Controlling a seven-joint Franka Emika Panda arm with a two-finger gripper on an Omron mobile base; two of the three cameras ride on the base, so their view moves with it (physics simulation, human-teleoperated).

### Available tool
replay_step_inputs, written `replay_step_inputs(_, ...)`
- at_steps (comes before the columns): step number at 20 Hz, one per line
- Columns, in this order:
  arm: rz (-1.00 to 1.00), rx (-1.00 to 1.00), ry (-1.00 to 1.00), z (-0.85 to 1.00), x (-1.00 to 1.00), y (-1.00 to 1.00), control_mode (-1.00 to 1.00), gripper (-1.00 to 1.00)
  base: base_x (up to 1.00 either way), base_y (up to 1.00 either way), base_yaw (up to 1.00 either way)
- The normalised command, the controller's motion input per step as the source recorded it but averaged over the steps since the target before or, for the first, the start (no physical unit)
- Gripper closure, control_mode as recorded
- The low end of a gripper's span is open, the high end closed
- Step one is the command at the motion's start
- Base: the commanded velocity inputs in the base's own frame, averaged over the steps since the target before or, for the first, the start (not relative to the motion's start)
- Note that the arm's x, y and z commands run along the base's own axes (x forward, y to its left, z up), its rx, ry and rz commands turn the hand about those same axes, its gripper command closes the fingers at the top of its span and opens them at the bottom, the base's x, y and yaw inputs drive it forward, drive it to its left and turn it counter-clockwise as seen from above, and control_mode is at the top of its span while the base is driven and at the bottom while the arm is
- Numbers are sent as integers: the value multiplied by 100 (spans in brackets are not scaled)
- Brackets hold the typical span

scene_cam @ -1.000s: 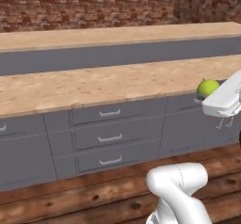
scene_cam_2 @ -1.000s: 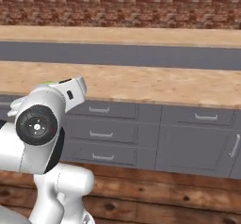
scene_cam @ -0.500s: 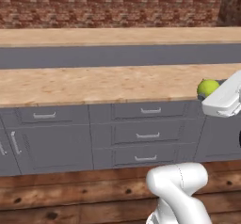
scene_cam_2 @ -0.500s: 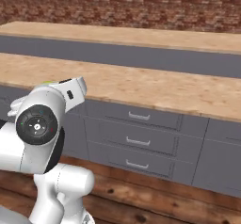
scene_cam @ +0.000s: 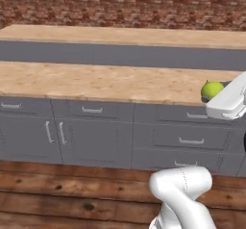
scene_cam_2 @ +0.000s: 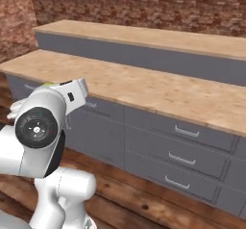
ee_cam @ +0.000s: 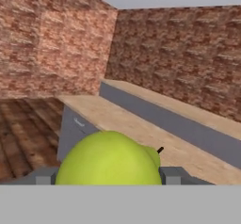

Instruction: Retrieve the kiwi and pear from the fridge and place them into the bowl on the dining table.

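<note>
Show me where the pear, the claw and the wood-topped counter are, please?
pear [ee_cam: 109, 159]: hand view, middle of its yellow-green skin.
claw [scene_cam: 216, 94]: left base view, shut on the pear, where fruit meets white hand.
counter [scene_cam: 96, 81]: left base view, bare wood-grain top.

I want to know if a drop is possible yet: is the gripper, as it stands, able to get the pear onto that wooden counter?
Probably yes. The gripper holds the pear level with the counter, whose top ahead looks bare; the bowl isn't seen.
</note>
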Motion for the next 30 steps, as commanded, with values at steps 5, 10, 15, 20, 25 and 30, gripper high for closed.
replay_step_inputs(5, 0, 0, 0, 0, 0, 0, 100, 100, 17, 44, 37)
replay_step_inputs(10, 0, 0, 0, 0, 0, 0, 100, 100, 13, 41, 37)
replay_step_inputs(15, 0, 0, 0, 0, 0, 0, 100, 100, 16, 41, 39)
replay_step_inputs(20, 0, 0, 0, 0, 0, 0, 100, 100, 21, 38, 41)
replay_step_inputs(25, 0, 0, 0, 0, 0, 0, 100, 100, 22, 41, 42)
replay_step_inputs(30, 0, 0, 0, 0, 0, 0, 100, 100, 25, 38, 42)
